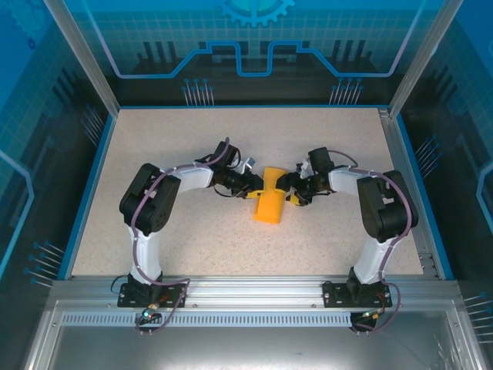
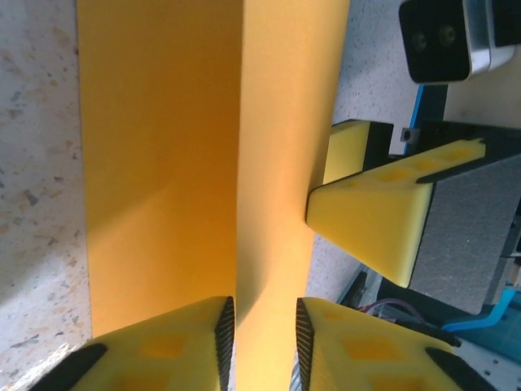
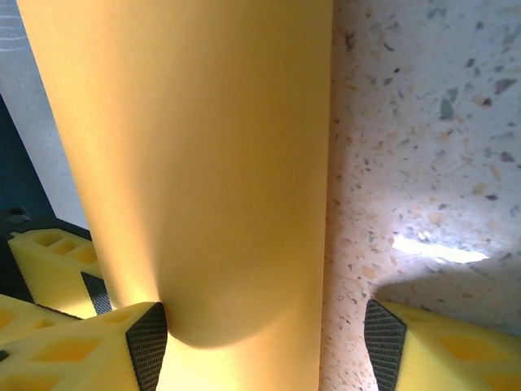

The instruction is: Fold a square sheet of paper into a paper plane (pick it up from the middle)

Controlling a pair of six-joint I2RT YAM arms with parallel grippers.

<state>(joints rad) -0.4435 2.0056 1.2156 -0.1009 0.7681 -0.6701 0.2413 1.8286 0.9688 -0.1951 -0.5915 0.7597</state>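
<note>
The orange-yellow sheet of paper (image 1: 269, 204) lies mid-table, folded into a long strip with one side raised. My left gripper (image 1: 256, 185) comes at its middle from the left and my right gripper (image 1: 291, 190) from the right. In the left wrist view the paper (image 2: 163, 163) shows a lengthwise crease, and its raised flap runs through the gap of my closing left gripper (image 2: 265, 342). The right gripper's yellow finger (image 2: 370, 216) touches the flap's other side. In the right wrist view the paper (image 3: 195, 163) bulges, and my right gripper (image 3: 264, 342) stands part open with its left pad against the sheet.
The speckled tabletop (image 1: 177, 239) is framed by a blue rim (image 1: 85, 200) and transparent walls. Both arm bases (image 1: 154, 291) sit at the near edge. Bare table lies around the paper on all sides.
</note>
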